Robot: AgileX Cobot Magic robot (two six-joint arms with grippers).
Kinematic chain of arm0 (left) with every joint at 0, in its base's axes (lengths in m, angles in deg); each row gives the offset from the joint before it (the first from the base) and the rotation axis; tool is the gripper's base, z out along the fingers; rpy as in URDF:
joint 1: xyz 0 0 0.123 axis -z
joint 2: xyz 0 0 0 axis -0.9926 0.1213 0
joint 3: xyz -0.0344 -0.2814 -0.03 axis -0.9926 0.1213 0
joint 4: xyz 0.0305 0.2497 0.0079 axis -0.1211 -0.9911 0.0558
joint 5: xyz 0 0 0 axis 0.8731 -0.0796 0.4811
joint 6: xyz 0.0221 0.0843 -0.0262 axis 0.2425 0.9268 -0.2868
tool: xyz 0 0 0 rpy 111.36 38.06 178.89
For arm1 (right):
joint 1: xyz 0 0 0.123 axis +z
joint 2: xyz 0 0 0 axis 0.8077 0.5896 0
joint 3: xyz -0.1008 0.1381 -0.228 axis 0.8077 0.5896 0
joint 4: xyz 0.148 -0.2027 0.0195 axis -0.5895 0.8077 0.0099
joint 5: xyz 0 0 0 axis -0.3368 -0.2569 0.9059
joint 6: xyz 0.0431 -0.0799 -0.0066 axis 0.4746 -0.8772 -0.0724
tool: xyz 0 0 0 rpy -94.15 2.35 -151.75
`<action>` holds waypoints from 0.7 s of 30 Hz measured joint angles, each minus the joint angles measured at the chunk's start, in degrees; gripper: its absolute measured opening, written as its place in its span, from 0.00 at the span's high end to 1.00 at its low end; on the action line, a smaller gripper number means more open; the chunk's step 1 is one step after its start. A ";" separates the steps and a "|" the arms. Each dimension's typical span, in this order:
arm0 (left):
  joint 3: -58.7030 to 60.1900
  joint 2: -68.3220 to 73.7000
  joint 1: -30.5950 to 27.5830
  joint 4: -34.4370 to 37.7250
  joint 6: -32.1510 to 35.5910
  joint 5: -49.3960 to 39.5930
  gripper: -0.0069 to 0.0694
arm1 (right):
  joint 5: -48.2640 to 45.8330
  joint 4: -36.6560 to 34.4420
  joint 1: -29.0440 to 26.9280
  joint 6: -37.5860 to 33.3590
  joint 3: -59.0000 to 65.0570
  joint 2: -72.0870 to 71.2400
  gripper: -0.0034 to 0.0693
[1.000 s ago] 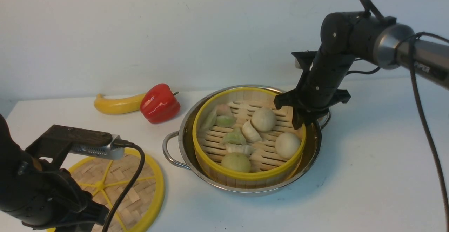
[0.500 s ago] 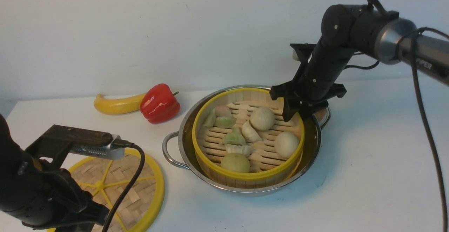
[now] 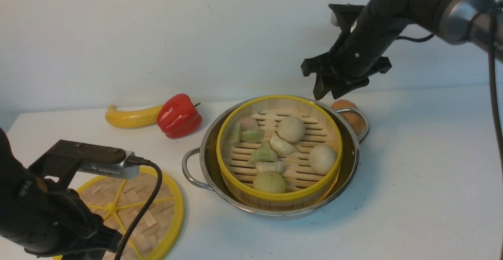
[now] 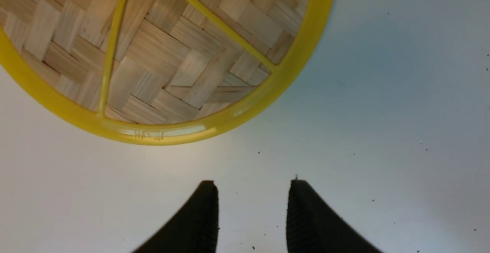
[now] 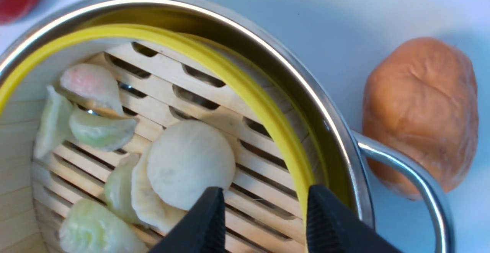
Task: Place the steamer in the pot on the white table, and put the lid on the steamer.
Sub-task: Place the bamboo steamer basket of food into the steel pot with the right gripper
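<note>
Looking forward from between the arms, the front view shows the right gripper lifted clear above the far rim of the steamer, where it was down a second ago; the steamer now sits inside the pot on the white table, so the first step looks done. The left wrist view shows the left gripper parted and empty just beside the lid, which lies flat, likely next to be lifted. The right wrist view shows the right gripper's jaws spread, holding nothing.

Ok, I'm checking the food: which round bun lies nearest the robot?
The yellowish bun, against the steamer's front wall; the paler buns lie farther back.
</note>
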State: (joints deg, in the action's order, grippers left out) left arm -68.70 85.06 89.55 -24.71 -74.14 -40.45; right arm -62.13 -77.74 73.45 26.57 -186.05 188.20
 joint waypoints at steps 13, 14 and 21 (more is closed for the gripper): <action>0.00 0.00 0.00 0.00 0.00 0.00 0.59 | 0.00 1.88 0.00 -0.27 0.00 -0.17 0.54; 0.00 0.00 0.00 0.00 0.00 0.00 0.59 | 0.00 1.74 0.00 -0.27 0.00 -0.17 0.54; 0.00 0.00 0.00 0.00 0.00 0.58 0.59 | -0.06 4.39 -0.12 -0.65 0.18 -0.47 0.54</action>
State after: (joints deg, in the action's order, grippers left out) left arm -68.70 85.06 89.55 -24.71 -74.14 -39.88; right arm -62.19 -73.35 73.33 25.92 -185.87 187.73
